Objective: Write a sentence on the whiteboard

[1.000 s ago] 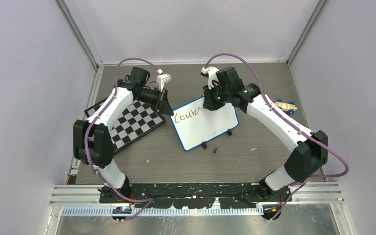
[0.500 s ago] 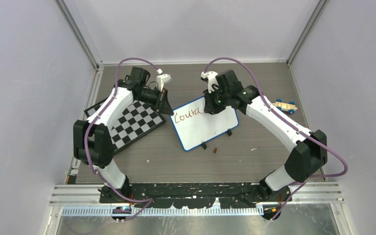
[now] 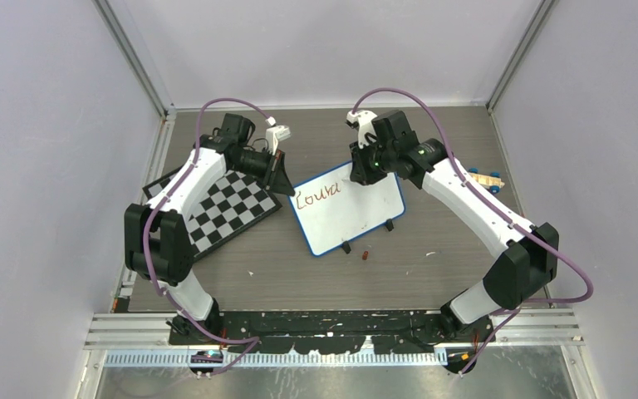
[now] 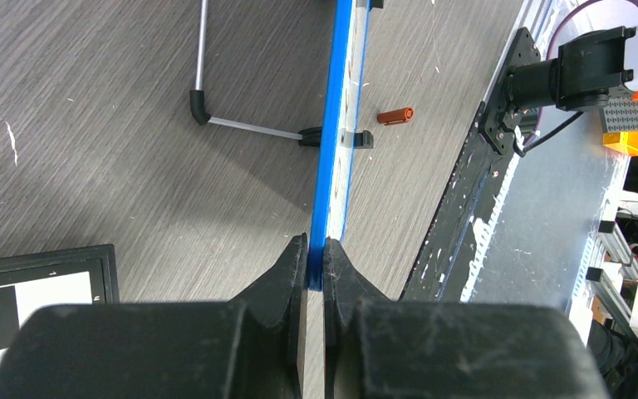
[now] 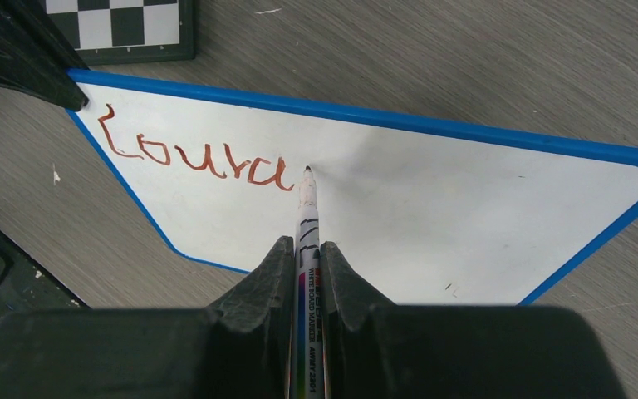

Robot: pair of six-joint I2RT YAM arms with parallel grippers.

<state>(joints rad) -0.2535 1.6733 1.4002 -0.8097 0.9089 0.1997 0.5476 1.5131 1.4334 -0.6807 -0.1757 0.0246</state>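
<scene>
Board [image 5: 432, 208], probably light and stiff, was pinched at its frame by left gripper [image 4: 316, 249]; right gripper [image 5: 303, 249] pinched marker [image 5: 307, 208].

Clamps a marker [image 5: 306, 208] in the right gripper [image 5: 306, 248], tip on the whiteboard [image 5: 465, 208] straight ahead, just past the sentence [image 5: 195, 158], so far "Coura", ahead-left.

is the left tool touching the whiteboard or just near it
Touching. The left wrist view shows the left tool shut on the whiteboard: its blue edge runs straight in between the jaws, pinched with no gap.
</scene>
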